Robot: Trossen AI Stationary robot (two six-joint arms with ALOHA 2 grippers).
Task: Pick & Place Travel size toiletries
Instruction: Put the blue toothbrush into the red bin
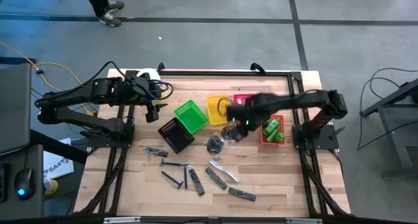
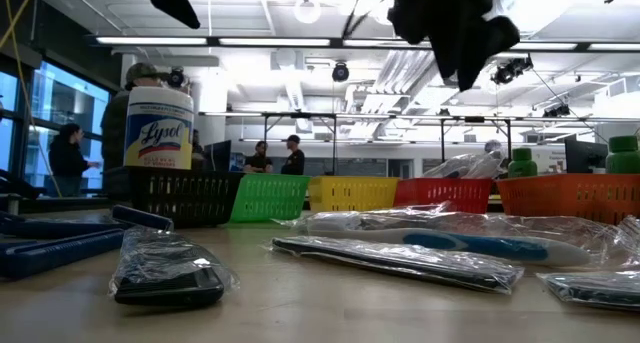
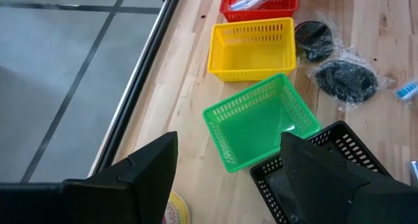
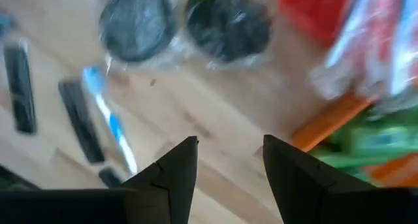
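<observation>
Travel toiletries lie on the wooden table: two clear-bagged dark round pieces (image 1: 215, 144) (image 4: 137, 31), dark blue razors (image 1: 175, 164), dark grey strips (image 1: 196, 181) and slim packets (image 1: 219, 168) (image 2: 400, 258). Green bottles (image 1: 274, 127) sit in the orange basket (image 1: 264, 138). My right gripper (image 1: 234, 119) (image 4: 230, 140) hovers open and empty above the table, between the round pieces and the orange basket. My left gripper (image 1: 155, 105) (image 3: 228, 139) is open and empty, raised above the green basket (image 3: 261, 123) and black basket (image 3: 326, 165).
A row of baskets stands across the table's far half: black (image 1: 176, 134), green (image 1: 191, 115), yellow (image 1: 219, 109), red (image 1: 243, 101) and orange. A white tub with a yellow label (image 2: 160, 131) stands at the far left. People stand in the room behind.
</observation>
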